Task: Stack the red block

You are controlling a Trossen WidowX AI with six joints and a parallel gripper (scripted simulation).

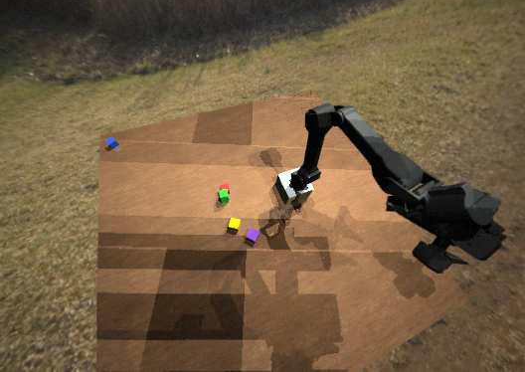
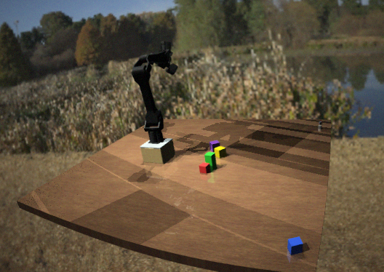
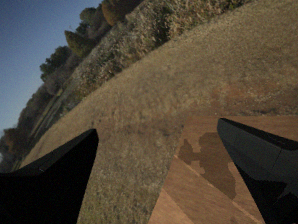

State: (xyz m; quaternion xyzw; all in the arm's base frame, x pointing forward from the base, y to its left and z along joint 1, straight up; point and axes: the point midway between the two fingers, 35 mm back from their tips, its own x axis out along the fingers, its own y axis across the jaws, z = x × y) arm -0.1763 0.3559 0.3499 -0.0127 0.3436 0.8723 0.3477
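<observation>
Approach step, nothing grasped yet. Gripper (image 1: 449, 257) spread wide, empty, raised high, well apart from blocks. Red block (image 2: 204, 168) sits on desk (image 2: 254, 209), touching green tower (image 2: 210, 160). Next we judge: swing over, descend, straddle red block without nudging tower.

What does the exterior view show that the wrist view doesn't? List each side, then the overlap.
Exterior only: the red block on the board beside the green tower, the yellow block, purple block and blue block, and the arm's base.
Wrist only: both open fingers close up, with nothing between them.
Both: the wooden board, dry grass and trees.
</observation>
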